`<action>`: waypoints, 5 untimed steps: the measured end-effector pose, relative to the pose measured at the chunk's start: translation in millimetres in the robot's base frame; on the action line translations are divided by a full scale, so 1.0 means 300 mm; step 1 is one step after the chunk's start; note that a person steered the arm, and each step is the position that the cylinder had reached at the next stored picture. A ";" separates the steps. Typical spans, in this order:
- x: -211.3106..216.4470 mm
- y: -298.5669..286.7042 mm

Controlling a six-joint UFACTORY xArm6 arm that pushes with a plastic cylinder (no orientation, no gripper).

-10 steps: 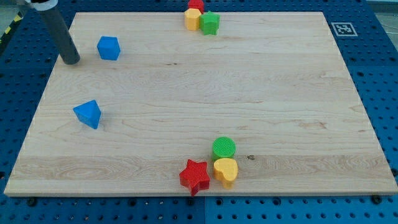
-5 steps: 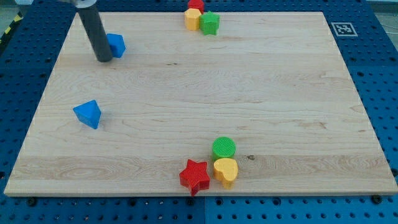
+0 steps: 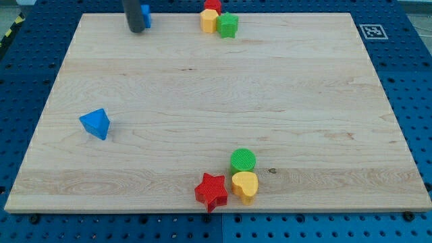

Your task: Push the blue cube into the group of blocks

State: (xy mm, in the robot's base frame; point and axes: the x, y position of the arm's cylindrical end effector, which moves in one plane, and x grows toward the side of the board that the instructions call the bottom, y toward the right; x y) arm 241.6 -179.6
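The blue cube sits at the view's top edge of the wooden board, mostly hidden behind my dark rod. My tip rests against the cube's left, lower side. A group of blocks stands at the top middle, to the cube's right: a red block, a yellow block and a green block. A gap of bare board lies between the cube and this group.
A blue triangular block lies at the view's left. Near the bottom edge stand a green cylinder, a yellow heart and a red star. A marker tag is at the top right, off the board.
My tip has moved up and to the right, from the cube's left side, and has pushed the blue cube up and right to the board's top edge.
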 end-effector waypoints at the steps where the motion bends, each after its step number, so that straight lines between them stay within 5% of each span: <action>1: 0.029 -0.104; 3: -0.164 -0.164; 5: -0.164 -0.116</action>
State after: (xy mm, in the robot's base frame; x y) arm 192.3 -214.4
